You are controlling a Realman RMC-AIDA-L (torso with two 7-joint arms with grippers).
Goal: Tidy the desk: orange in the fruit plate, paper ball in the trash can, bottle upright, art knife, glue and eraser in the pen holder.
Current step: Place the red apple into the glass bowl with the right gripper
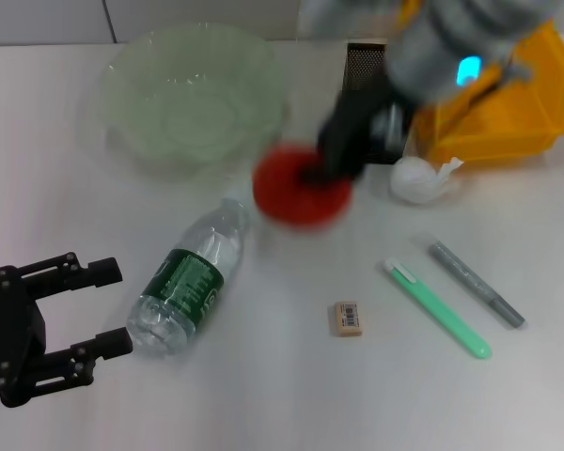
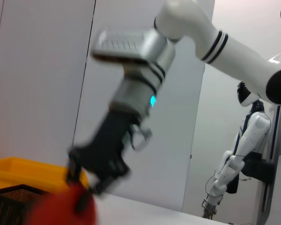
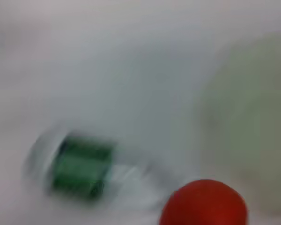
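Observation:
My right gripper (image 1: 312,175) is shut on the red-orange orange (image 1: 301,191) and holds it well above the table, between the fruit plate (image 1: 132,89) and the pen holder (image 1: 364,59); both are blurred by motion. The left wrist view shows that gripper (image 2: 82,193) on the orange (image 2: 61,211). The bottle (image 1: 190,282) lies on its side. My left gripper (image 1: 80,313) is open and empty at the front left, beside the bottle's base. The paper ball (image 1: 419,178) lies by the trash can (image 1: 508,108). The eraser (image 1: 346,318), a green art knife (image 1: 437,307) and a grey glue stick (image 1: 475,283) lie front right.
The right wrist view shows the orange (image 3: 203,202), the lying bottle (image 3: 82,166) and the pale-green plate (image 3: 253,117), all blurred. The right arm reaches in over the pen holder and trash can from the back right.

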